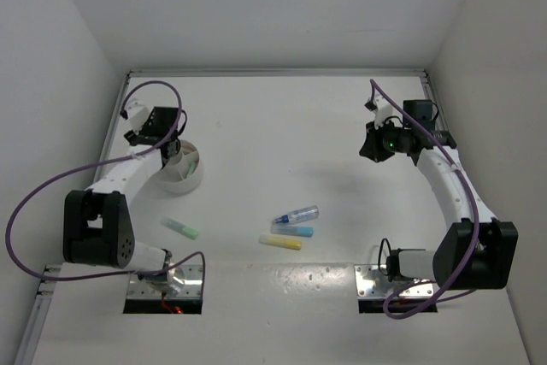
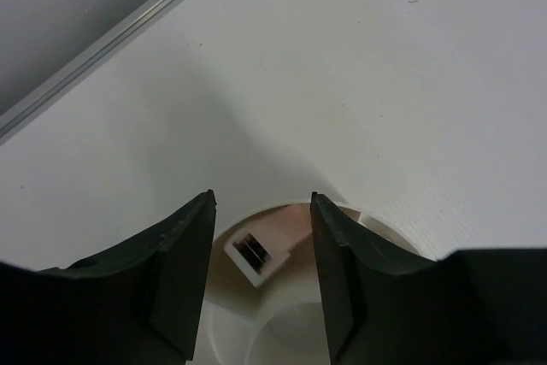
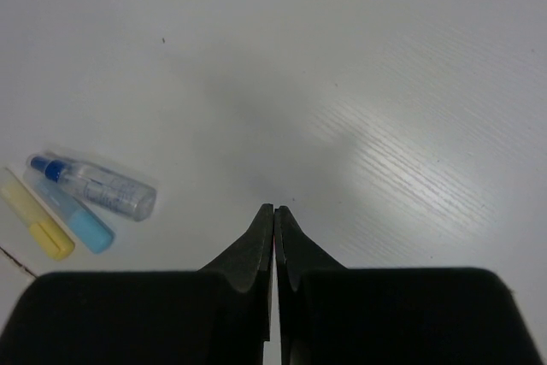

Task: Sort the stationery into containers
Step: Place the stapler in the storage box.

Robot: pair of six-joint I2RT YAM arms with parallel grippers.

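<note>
My left jaws stand apart directly over the white dish (image 1: 190, 179) and grip nothing. Between them, the wrist view shows a small white block with a dark slotted face (image 2: 254, 254) lying inside the dish. Behind it is something pinkish that I cannot make out. My right jaws are pressed together and empty, hanging above the tabletop (image 1: 282, 126) well to the right of the dish. Near the dish, on its arm-base side, lies a green marker (image 1: 180, 228). Further right of the dish, three items lie side by side: a clear blue-capped tube (image 1: 297, 214), a light blue marker (image 1: 293, 230) just beside it, and a yellow marker (image 1: 280, 243) nearest the bases.
</note>
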